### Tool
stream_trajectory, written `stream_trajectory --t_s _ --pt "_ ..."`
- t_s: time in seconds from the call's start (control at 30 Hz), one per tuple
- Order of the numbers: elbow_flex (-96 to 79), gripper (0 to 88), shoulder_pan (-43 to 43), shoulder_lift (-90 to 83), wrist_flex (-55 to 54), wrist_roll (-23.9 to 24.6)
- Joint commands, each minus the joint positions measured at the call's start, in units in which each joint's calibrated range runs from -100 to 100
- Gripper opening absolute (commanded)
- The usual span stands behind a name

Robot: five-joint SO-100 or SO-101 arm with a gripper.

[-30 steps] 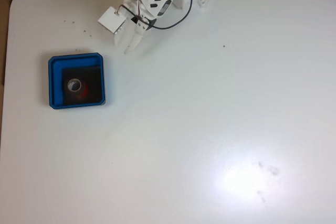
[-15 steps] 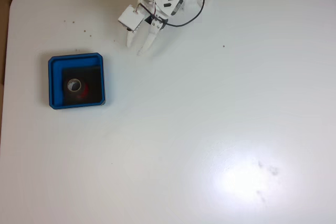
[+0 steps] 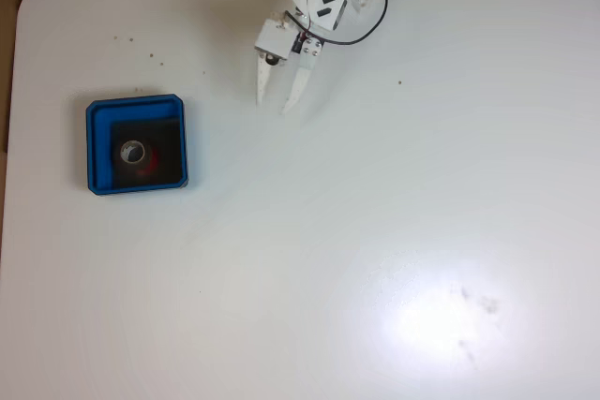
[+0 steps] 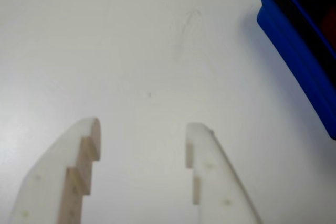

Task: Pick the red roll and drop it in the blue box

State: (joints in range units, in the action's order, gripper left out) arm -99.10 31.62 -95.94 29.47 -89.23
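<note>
in the fixed view, the small red tape-like roll point(image 3: 137, 154) is seen lying inside the shallow square blue box point(image 3: 98, 142) with a black floor. well right of the box, the white two-finger gripper point(image 3: 276, 103) is held apart, jaws spread, nothing gripped.

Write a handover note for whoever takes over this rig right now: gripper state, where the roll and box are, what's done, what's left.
Gripper: open, nothing between the fingers, above bare table near the top edge in the fixed view, well to the right of the box.
Red roll: lying flat inside the blue box, on its black floor, left of centre.
Blue box: on the left side of the table in the fixed view; in the wrist view its corner shows at the upper right.
Done: roll is in the box and released.
Left: nothing for the roll; probably just park the arm.
</note>
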Motion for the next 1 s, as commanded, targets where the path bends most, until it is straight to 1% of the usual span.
stream_trajectory --t_s 0.0,0.17,0.4,0.53,0.6,0.97 --pt "-0.9 14.9 -5.68 -2.31 -0.6 -0.34" --pt "-0.9 14.9 -10.95 -2.64 -0.6 -0.34" --pt "-0.9 14.9 -23.56 -2.64 -0.6 -0.34" --pt "-0.9 14.9 -28.83 -2.64 -0.6 -0.34" --pt "-0.9 14.9 -29.91 -2.64 -0.6 -0.34" --pt "-0.9 14.8 -29.32 -2.64 -0.43 -0.26"
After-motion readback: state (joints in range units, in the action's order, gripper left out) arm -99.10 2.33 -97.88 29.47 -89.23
